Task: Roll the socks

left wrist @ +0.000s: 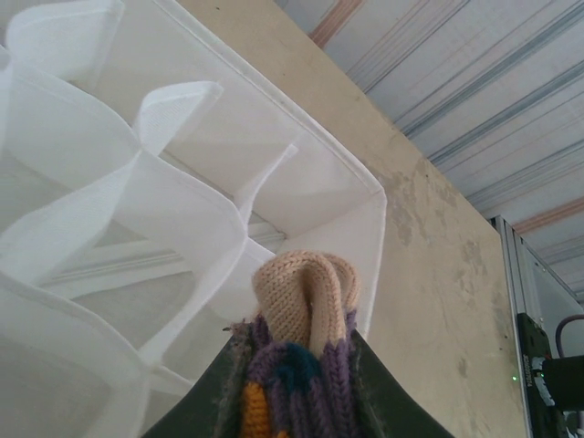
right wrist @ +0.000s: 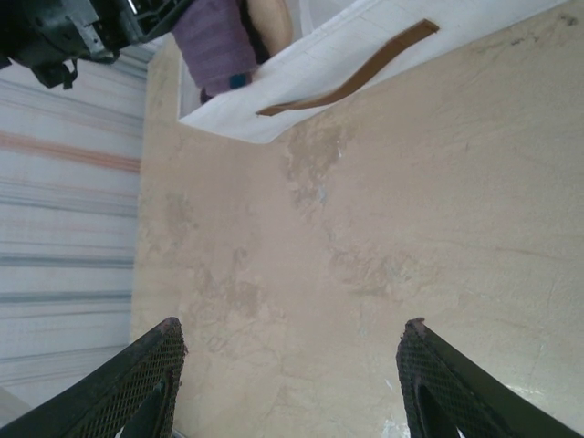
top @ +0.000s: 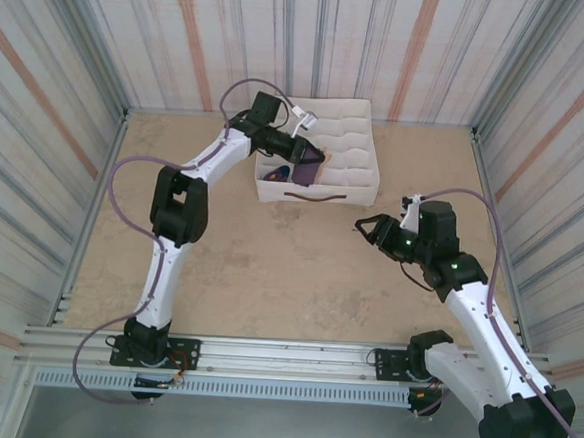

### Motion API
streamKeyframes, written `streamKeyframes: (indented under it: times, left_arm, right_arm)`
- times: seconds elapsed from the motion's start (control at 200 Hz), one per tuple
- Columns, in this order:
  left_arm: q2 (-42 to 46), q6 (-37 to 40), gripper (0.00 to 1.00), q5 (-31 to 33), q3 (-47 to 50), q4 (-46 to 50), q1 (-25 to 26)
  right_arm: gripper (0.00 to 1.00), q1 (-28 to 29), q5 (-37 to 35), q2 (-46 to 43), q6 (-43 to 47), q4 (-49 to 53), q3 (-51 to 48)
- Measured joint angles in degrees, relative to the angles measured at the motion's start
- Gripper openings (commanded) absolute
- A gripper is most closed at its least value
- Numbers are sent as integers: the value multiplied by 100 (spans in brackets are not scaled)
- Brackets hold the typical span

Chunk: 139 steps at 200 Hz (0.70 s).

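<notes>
Placement looks like the step in hand, operator. Your left gripper (left wrist: pixel 297 406) is clenched on the rolled bundle of purple knitted socks with a tan end, a teal patch and an orange band (left wrist: pixel 306 347). It holds the bundle over the white fabric grid-compartment box (left wrist: pixel 365 228).

Where over the box, seen from above?

In the top view the bundle is near the box's middle, a little toward the front wall. The box itself lies toward 12 o'clock on the tan table (top: pixel 268 277). Whether the roll already touches a cell wall, you cannot tell from these views.

So how do you lower it well?

Centre the roll over a single cell before you descend. I judge the soft white dividers (left wrist: pixel 187 196) would buckle if you pressed on them. Go straight down, tan end first, and part the fingers only once the cell walls hug the roll. That way it has no room to spring loose.

And the right arm?

Your right gripper (right wrist: pixel 292 383) hangs released, fingers wide apart, over bare table at the box's 4 o'clock and well apart from it. It faces the brown strap handle (right wrist: pixel 356 64) on the front wall. Leave it there, where it looks clear of the left arm's path. It could steady that wall if the box slides.
</notes>
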State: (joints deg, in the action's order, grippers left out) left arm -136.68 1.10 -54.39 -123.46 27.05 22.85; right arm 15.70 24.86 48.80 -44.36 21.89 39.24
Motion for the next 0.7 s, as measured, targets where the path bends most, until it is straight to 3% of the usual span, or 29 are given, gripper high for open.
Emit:
streamKeyframes:
  times: [0.446,0.696]
  left_arm:
    - [-282,72,0,114,-321,-4,-11]
    - [4,214,0,739,778,-511,127]
  right_arm:
    - [64,0,-2,-201,-13,146,-155]
    - [64,0,0,-208,-13,184,-155]
